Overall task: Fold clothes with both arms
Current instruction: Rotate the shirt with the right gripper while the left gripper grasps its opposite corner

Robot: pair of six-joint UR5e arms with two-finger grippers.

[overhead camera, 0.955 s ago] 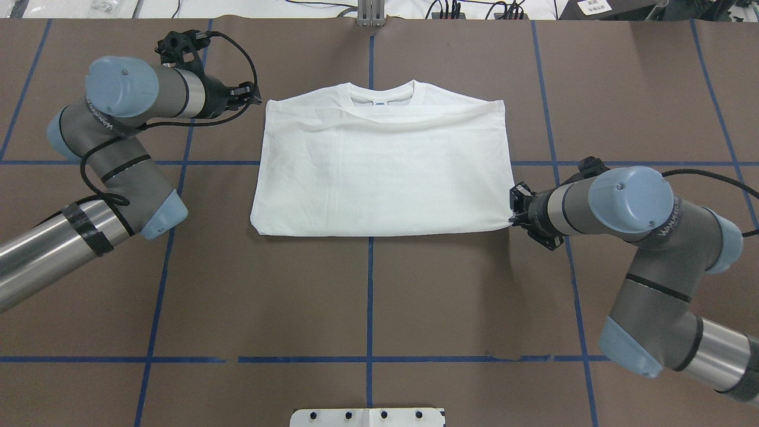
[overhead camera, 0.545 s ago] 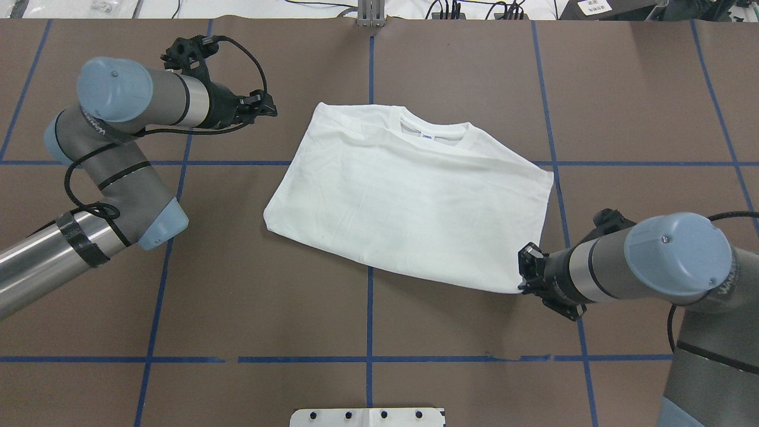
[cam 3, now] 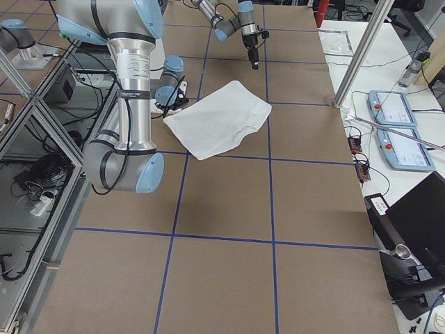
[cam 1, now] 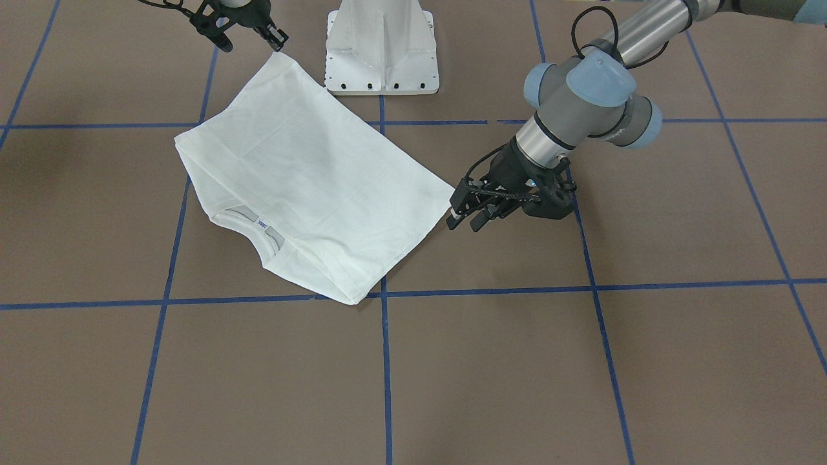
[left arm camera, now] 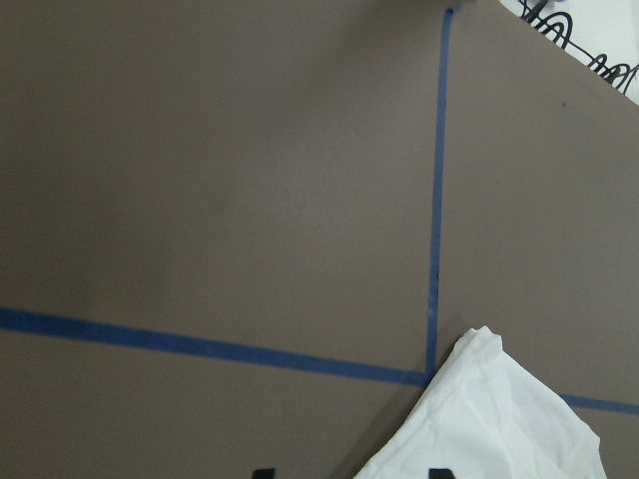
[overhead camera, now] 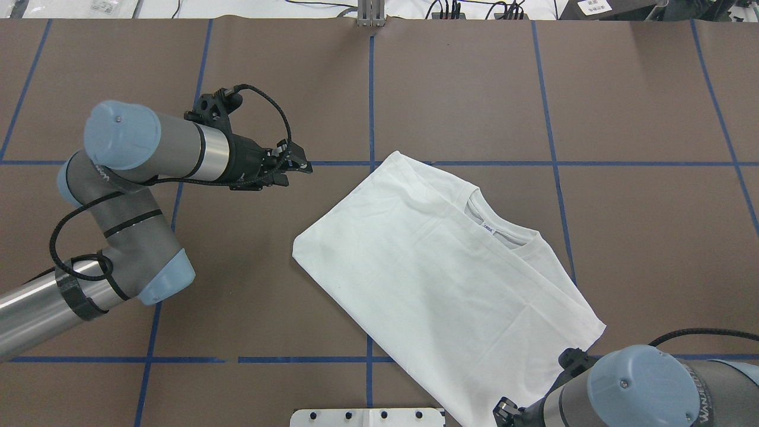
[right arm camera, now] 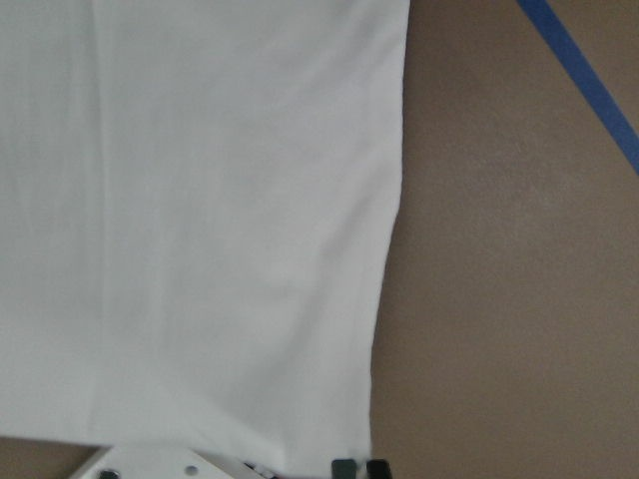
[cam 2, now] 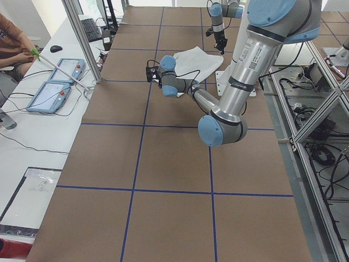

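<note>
The white T-shirt (overhead camera: pixel 450 279) lies folded flat and turned diagonally on the brown table, its collar and neck tag (overhead camera: pixel 491 227) toward the right. It also shows in the front view (cam 1: pixel 310 174). My right gripper (overhead camera: pixel 505 410) is at the near edge of the table, shut on the shirt's near corner. The right wrist view shows its fingertips close together at that corner (right arm camera: pixel 361 467). My left gripper (overhead camera: pixel 299 168) is open and empty, a little apart from the shirt's left edge. In the front view my left gripper (cam 1: pixel 466 221) sits just beside a shirt corner. No text block shows.
The white metal pedestal base (cam 1: pixel 381 45) stands at the robot's side, right by the held corner; its edge shows overhead (overhead camera: pixel 367 417). Blue tape lines (overhead camera: pixel 370 89) grid the brown table. Operator tablets (cam 2: pixel 54 82) lie off the table's far side.
My right gripper has pulled the shirt's corner back toward the robot's base, swinging the whole shirt diagonal. My left gripper has moved in toward the table's middle, following the shirt's edge.
</note>
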